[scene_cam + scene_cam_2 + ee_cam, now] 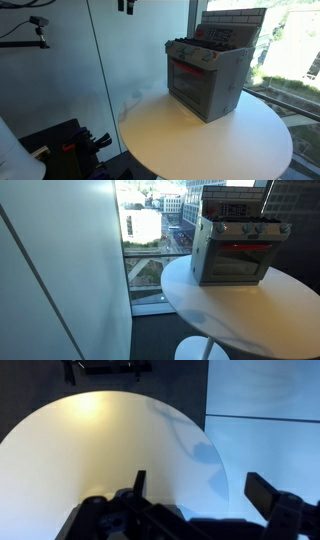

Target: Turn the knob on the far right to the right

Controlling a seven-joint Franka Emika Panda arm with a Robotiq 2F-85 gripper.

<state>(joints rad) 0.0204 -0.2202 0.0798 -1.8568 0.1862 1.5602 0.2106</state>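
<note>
A grey toy stove [207, 78] with a red oven handle stands at the far side of the round white table [200, 140]. It also shows in an exterior view [236, 248]. A row of small knobs [195, 52] runs along its front top edge [250, 228]; the single knobs can be told apart. My gripper [126, 5] hangs high above the table's near-left edge, well apart from the stove. In the wrist view my gripper [200, 488] is open and empty over the table [100, 450]. The stove is partly in the wrist view, at the bottom behind the gripper.
Large windows stand behind and beside the table [150, 230]. A white wall [95, 60] rises left of the table. Dark equipment [70, 140] lies on the floor at the lower left. The table's edge [215, 450] curves below the gripper.
</note>
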